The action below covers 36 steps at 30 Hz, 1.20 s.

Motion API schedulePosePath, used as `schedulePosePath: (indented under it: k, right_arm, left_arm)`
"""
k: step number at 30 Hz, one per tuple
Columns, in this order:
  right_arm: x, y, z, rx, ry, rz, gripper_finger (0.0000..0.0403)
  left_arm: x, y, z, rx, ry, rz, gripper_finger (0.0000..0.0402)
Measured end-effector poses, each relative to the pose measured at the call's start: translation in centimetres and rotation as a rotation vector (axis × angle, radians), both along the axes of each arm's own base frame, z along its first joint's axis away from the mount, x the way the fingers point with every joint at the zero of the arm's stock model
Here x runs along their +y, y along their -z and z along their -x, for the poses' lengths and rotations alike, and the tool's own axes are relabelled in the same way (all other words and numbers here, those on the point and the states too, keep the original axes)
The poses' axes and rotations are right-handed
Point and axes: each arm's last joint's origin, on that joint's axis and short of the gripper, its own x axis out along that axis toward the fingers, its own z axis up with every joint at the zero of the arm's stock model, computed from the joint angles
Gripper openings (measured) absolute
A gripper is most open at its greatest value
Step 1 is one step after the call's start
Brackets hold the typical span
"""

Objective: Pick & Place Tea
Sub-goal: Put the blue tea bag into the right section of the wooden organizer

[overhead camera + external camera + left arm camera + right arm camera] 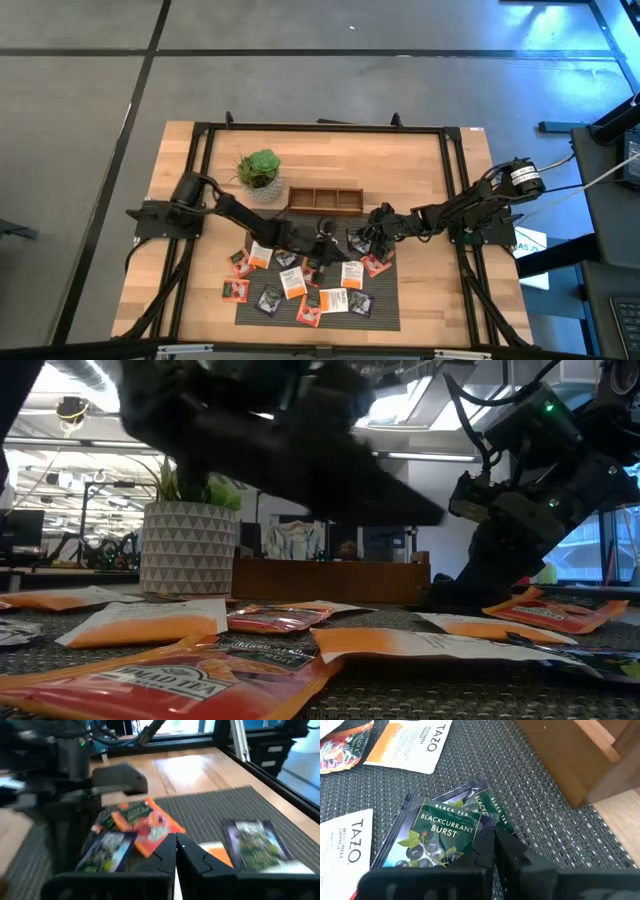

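**Both end effectors pinched shut over the tea on the mat**

The tea sachets [300, 285] lie scattered across a dark woven mat [385, 305] at the front of the wooden counter [420, 170]; a few orange-red ones [236, 290] rest off the mat's left edge, on the bare wood. Behind the mat stands a brown wooden tray [325, 201] with three compartments, and just to its left a green potted plant [259, 174] in a white patterned pot.

The left end effector [322, 252] reaches in from the left to the mat's rear middle, near the tray's front; its fingers [192, 860] are pressed together, tip to tip, and nothing can be seen between them. Beyond them lie an orange-red sachet [145, 822] and, partly over it, a dark one [107, 851]; another dark sachet [254, 842] lies to one side.

The right end effector [368, 240] comes in from the right and sits low at the mat's rear, close beside the left one; its fingers [507, 851] are closed at the edge of a dark blackcurrant sachet [437, 832] (whether they actually pinch that edge or only touch it cannot be told). A second dark sachet [492, 805] lies under the first, and white-and-orange sachets [412, 742] lie flat nearby, with the tray's corner [560, 755] close by.

From counter height, orange sachets [150, 622] fill the foreground.
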Motion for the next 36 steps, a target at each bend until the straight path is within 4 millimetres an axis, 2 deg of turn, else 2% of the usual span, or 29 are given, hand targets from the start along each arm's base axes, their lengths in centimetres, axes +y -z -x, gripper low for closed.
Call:
schedulePosePath:
  k: [4, 9, 12, 26, 30, 36]
  right_arm:
    - [0.0, 0.0, 0.0, -0.003, 0.000, 0.000, 0.0012]
    - [0.0, 0.0, 0.0, -0.005, 0.000, -0.001, 0.0007]
    - [0.0, 0.0, 0.0, -0.006, 0.000, -0.001, 0.0013]
    - [0.1, -0.2, -0.2, -0.024, 0.016, -0.038, 0.0026]
    - [0.2, -0.4, -0.5, -0.025, -0.024, -0.100, 0.0059]
    - [-0.6, -1.0, -0.6, -0.039, 0.003, -0.225, 0.0157]
  left_arm:
    - [0.2, 0.9, -2.2, 0.057, -0.037, 0.019, 0.0002]
    - [1.0, 1.4, -3.4, 0.128, -0.144, 0.011, 0.0002]
    - [1.5, 1.7, -3.3, 0.153, -0.215, -0.001, 0.0002]
    - [1.8, 2.9, -2.6, 0.295, -0.237, -0.052, 0.0002]
    - [1.8, 3.0, -2.6, 0.307, -0.234, -0.055, 0.0002]
    - [1.8, 3.0, -2.5, 0.313, -0.231, -0.064, 0.0002]
